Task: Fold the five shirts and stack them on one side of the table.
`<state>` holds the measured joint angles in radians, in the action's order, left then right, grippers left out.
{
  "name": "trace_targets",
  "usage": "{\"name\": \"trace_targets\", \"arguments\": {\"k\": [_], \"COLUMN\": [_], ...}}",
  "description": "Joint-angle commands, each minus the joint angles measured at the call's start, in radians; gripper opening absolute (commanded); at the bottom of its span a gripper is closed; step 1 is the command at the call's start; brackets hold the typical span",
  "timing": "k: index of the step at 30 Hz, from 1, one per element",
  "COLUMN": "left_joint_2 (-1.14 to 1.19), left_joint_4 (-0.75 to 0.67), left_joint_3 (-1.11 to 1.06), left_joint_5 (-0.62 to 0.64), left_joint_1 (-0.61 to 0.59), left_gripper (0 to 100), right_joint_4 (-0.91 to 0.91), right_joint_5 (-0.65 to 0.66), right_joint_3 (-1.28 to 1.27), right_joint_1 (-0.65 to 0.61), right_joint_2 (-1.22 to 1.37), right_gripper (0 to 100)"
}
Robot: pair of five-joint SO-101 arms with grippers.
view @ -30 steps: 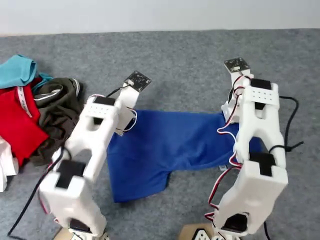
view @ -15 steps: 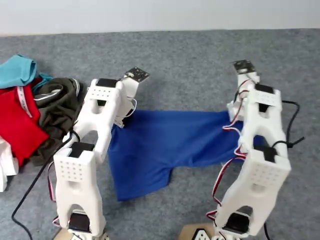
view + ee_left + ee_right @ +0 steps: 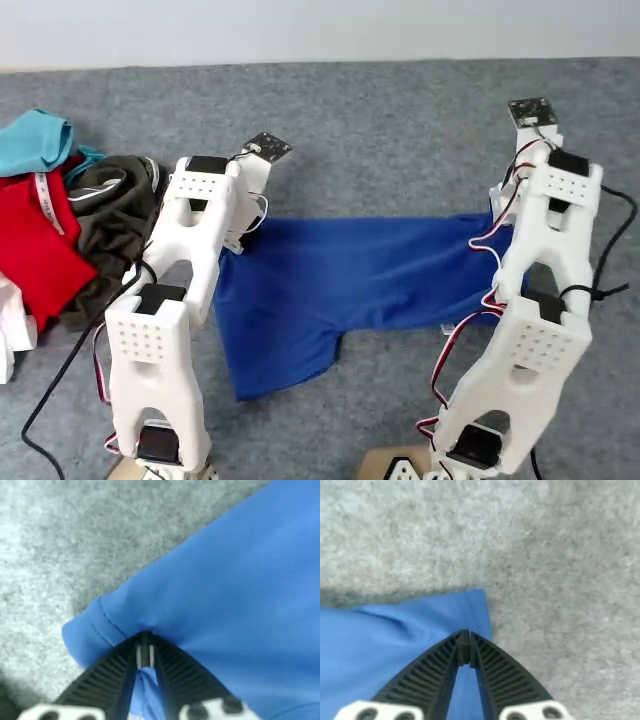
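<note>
The blue shirt (image 3: 350, 280) is spread across the middle of the grey table (image 3: 380, 110), drawn out between the two arms. The left gripper (image 3: 145, 650) is clamped on one far corner of it, and the right gripper (image 3: 464, 647) is clamped on the opposite far corner. Beside the left arm, a red shirt (image 3: 35, 245), a teal shirt (image 3: 35, 140) and an olive shirt (image 3: 115, 215) lie heaped together.

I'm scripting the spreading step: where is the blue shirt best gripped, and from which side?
Probably at its two far corners, coming from above: the blue shirt lies flat, and its hemmed corners stick out clear of the rest. The left gripper and right gripper are shut there.
</note>
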<state>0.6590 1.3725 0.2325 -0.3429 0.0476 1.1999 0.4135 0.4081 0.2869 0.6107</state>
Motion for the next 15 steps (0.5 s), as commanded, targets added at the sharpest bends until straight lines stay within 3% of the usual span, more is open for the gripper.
{"name": "trace_targets", "arguments": {"k": [1,5,10,15], "left_joint_2": [0.003,0.003,0.003,-0.002], "left_joint_4": [0.003,0.003,0.003,0.003], "left_joint_3": [0.021,0.021,0.021,0.022], "left_joint_5": [0.002,0.000,0.000,0.000], "left_joint_1": [-0.026,-0.028,-0.031,-0.025], "left_gripper": [1,1,1,0], "right_joint_4": [0.033,0.012,-0.047,0.101], "right_joint_5": [-0.005,-0.003,-0.002,-0.003], "right_joint_3": [0.054,0.057,0.060,0.130], "right_joint_1": [-0.051,-0.067,0.015,0.053], "right_joint_2": [-0.048,0.025,0.110,0.053], "right_gripper": [0.9,0.9,0.9,0.9]}}
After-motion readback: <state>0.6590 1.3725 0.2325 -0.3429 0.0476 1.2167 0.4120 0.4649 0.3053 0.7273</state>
